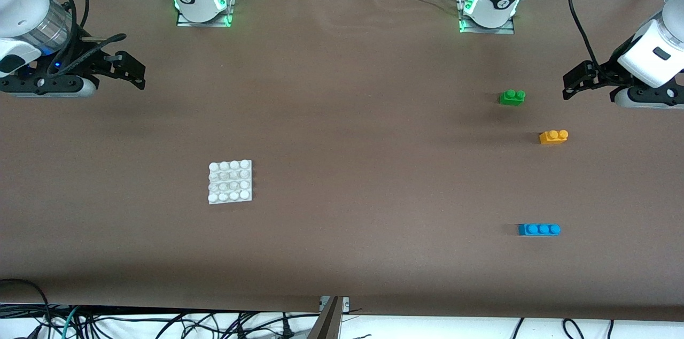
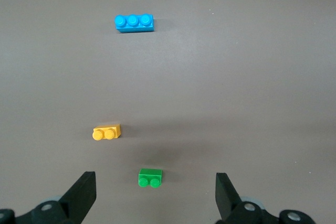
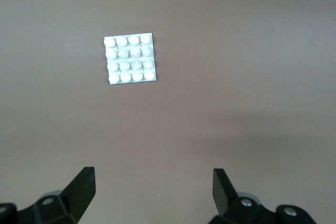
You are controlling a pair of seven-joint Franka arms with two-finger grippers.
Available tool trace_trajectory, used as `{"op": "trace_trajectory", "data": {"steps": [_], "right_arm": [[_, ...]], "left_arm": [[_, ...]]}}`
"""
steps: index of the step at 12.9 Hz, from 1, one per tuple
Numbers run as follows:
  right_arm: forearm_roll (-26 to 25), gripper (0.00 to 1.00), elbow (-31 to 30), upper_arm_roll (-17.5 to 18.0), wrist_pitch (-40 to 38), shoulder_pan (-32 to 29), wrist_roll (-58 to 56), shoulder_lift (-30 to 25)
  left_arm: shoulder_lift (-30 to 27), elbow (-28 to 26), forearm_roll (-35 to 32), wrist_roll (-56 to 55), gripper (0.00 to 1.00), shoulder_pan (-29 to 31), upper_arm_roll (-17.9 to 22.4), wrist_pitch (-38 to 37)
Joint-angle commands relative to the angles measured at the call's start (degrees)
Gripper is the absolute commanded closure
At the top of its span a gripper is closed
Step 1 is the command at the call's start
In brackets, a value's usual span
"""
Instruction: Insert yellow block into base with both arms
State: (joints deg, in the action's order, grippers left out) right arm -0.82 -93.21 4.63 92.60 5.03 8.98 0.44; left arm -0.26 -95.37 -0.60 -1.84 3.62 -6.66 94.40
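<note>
1. You find the yellow block resting on the brown counter toward the left arm's end, studs up, well apart from the base.
2. Its long axis runs along the length of the counter, from one arm's end toward the other.
3. The green brick sits near it, farther from the front camera; the blue brick lies nearer to that camera, well apart.
4. Your left tool hangs over the counter at its own end with its fingers spread apart and nothing between them. The left wrist view shows the green brick closest below it and the yellow block a little past that and off to one side.
5. Your right tool hovers over its own end, fingers apart and empty, looking toward the base.
6. The left arm is plainly the nearer one to the block, so the pick likely falls to it.
</note>
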Motion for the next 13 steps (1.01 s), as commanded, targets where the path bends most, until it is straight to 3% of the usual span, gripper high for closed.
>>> {"op": "trace_trajectory", "data": {"steps": [1, 13], "right_arm": [[0.73, 0.01, -1.8, 0.29, -0.14, -0.81, -1.25, -1.84], [0.73, 0.01, -2.06, 0.29, -0.4, -0.81, -2.04, -1.85]], "left_arm": [[-0.09, -0.61, 0.51, 1.4, 0.0, 0.25, -0.11, -0.09], [1.05, 0.88, 0.51, 1.4, 0.0, 0.25, -0.02, -0.18]]}}
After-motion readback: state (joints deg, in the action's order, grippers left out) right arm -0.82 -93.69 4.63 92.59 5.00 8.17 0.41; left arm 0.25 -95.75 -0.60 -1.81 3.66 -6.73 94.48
